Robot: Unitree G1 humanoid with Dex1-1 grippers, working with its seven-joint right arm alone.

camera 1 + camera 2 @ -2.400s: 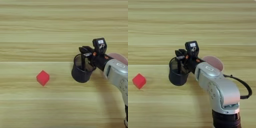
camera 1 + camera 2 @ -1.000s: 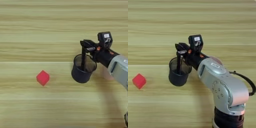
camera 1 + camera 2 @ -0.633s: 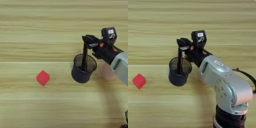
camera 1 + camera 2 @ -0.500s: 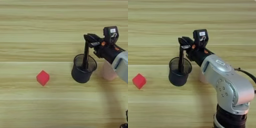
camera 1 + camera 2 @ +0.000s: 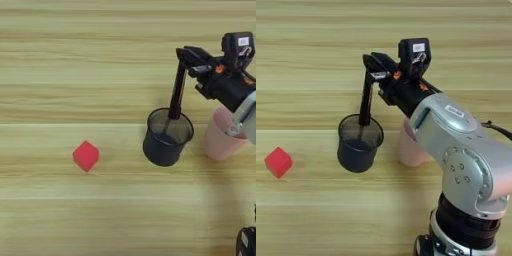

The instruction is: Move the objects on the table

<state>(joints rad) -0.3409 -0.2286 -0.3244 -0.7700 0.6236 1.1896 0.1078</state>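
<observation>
A small red cube [image 5: 86, 155] lies on the tan wooden table [image 5: 60, 60] at the left. My right gripper [image 5: 184, 57] is shut on the top of a slim black pen-like stick [image 5: 176, 92]. The stick hangs nearly upright, and its lower tip is at the mouth of a black mesh cup [image 5: 167, 137]. The gripper is above and slightly behind that cup. In the right eye view the same stick [image 5: 365, 100] and cube [image 5: 278, 162] show further left.
A pink cup [image 5: 219, 141] stands just right of the black cup, partly hidden under my silver forearm [image 5: 456, 145]. The arm's forearm and elbow fill the lower right of the right eye view.
The gripper has risen and drawn the stick up out of the black cup, so more of its length shows. The cube and both cups have stayed in place.
</observation>
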